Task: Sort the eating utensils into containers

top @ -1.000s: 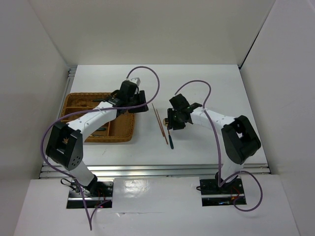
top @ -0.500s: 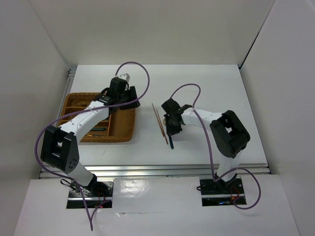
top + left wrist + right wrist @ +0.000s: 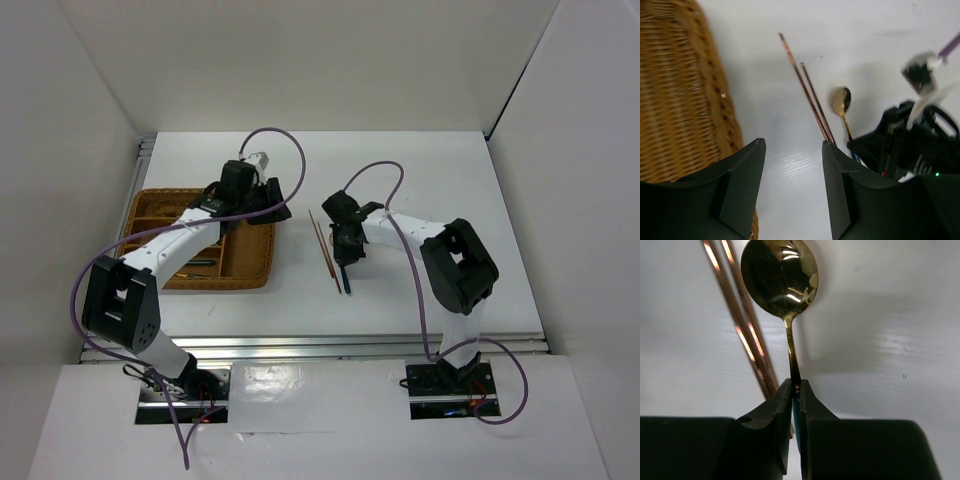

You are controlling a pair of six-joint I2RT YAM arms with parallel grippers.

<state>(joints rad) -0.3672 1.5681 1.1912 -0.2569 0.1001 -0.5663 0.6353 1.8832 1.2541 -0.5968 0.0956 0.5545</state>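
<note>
The right gripper (image 3: pixel 795 388) is clamped on the spoon (image 3: pixel 780 277), its 2 fingertips pinching the thin neck where the gold stem meets the dark teal handle. The round gold bowl points away from the arm bases. Whether the spoon rests on the white table (image 3: pixel 430 180) or sits slightly above it cannot be told. Just left of the spoon lie the 2 copper chopsticks (image 3: pixel 742 332), side by side and nearly parallel. Their near ends run down beside the stem and disappear behind the gripper's left finger. In the top view this group sits on the table between the 2 arms, a little right of the wicker tray (image 3: pixel 257 276). The left gripper (image 3: pixel 792 147) hangs with its 2 fingers spread wide and nothing between them. It is above bare table just beyond the tray's right wall, and the chopsticks and spoon lie ahead of it. The left arm reaches across the tray and hides much of it. A dark-handled utensil (image 3: pixel 203 264) shows in 1 of the near compartments, though its type is too small to tell.
</note>
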